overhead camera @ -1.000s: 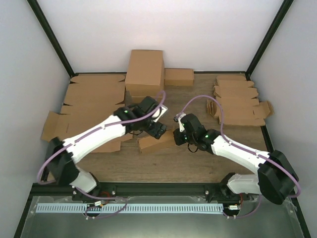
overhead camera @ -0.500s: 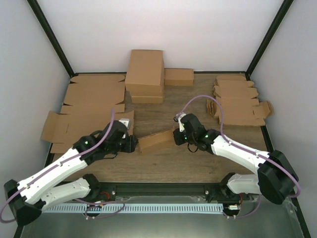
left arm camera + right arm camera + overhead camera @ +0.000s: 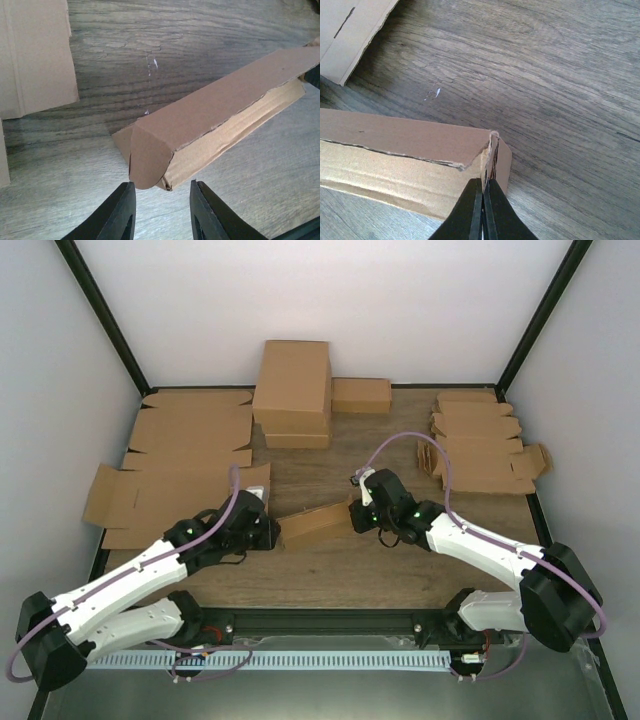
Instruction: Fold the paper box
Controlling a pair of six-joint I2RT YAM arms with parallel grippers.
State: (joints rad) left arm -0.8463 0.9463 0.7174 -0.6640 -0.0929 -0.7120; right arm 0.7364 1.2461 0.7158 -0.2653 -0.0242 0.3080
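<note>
Right hand (image 3: 483,186) pinches plain brown paper box (image 3: 395,137) (end flap).

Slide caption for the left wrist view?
Left tool, jaws open, lined up on the curled end flap of the partly folded paper box lying on the wooden table.

Paper box (image 3: 315,523) is plain brown cardboard, with a paler, rougher tan along the cut edges. The bench (image 3: 340,575) under it is grey-brown woodgrain with dark streaks. The flat sheets (image 3: 190,435) left of the box and the carton (image 3: 292,385) behind it are the same brown. The left arm (image 3: 130,575) and right arm (image 3: 480,545) are white with black joints, tiny green lights and purple cables (image 3: 440,475). Left hand (image 3: 161,186) and right hand (image 3: 483,185) are black. Walls (image 3: 350,300) are pale, frame (image 3: 100,315) is black.
</note>
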